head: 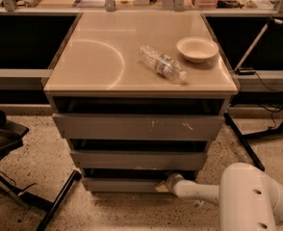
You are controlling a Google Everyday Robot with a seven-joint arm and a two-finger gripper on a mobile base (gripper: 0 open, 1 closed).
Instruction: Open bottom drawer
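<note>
Grey drawer fronts stack three deep under the front edge of the desk (93, 66). The bottom drawer (120, 185) is the lowest of them, just above the speckled floor. It has no handle, which I take to be why the gripper (162, 186) is pushed in at its upper lip, a little right of the middle, at the dark gap under the middle drawer (132, 160). Hooking that lip looks like the only way to get a pull. Whether the claw is spread or pressed together I cannot tell, as its tip is lost against the front. The white arm (199, 192) comes in low and nearly level from off the desk's front right corner, a sensible line for drawing straight back. Up top, a plastic bottle (163, 64) lies on its side beside a bowl (197, 48) near the right edge, well away from the work. To my eye the drawer is barely out, if at all.
</note>
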